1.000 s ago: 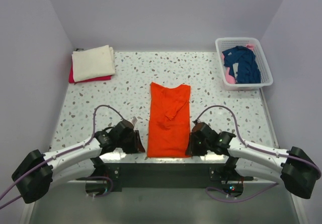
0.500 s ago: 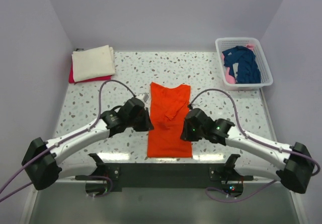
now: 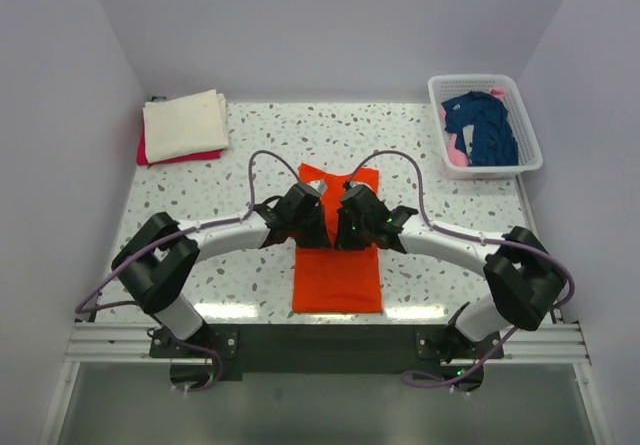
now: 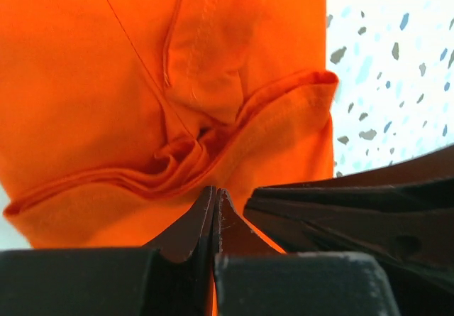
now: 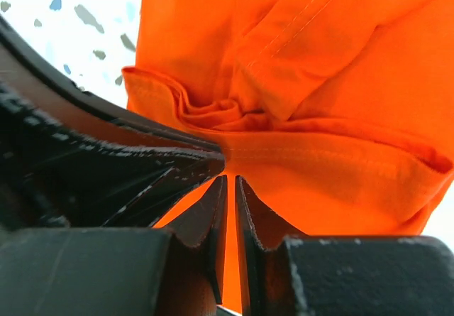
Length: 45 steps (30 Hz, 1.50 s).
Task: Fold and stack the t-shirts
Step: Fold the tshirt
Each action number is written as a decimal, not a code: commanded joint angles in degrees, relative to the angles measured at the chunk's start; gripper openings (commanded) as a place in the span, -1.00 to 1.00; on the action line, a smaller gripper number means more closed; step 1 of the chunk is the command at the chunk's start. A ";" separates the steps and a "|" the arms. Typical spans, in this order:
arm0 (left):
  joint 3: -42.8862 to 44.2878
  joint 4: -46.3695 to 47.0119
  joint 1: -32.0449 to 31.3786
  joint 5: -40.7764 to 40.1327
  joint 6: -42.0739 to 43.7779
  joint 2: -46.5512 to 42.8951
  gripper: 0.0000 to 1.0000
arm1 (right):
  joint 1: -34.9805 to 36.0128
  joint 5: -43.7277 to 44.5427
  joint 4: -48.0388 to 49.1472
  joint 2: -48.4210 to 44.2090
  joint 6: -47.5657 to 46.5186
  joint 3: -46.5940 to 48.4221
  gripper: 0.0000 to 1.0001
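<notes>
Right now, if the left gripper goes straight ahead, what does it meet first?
The orange t-shirt: bunched cloth sits right at the left gripper's fingertips, though depth is unclear.

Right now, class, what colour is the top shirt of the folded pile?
Cream shirt; top external view.

Orange tee (image 3: 337, 277), cream tee (image 3: 183, 123), red tee (image 3: 142, 152), navy tee (image 3: 487, 127); tbl (image 3: 262, 137) speckled.

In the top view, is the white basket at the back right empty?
No, the basket holds a crumpled navy shirt with some pink cloth beside it.
</notes>
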 commanded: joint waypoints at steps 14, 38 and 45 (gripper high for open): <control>1.67 8.46 4.47 1.00 0.45 10.27 -1.00 | -11.05 -3.96 7.61 3.41 -3.96 -4.70 -0.77; 0.79 8.55 6.06 1.70 1.06 9.83 -1.00 | -21.60 -4.74 6.73 -1.69 -7.13 -12.18 -0.74; 3.07 7.50 6.06 2.67 2.38 9.40 -1.00 | -22.30 -5.10 5.68 -1.60 -7.57 -11.56 -0.72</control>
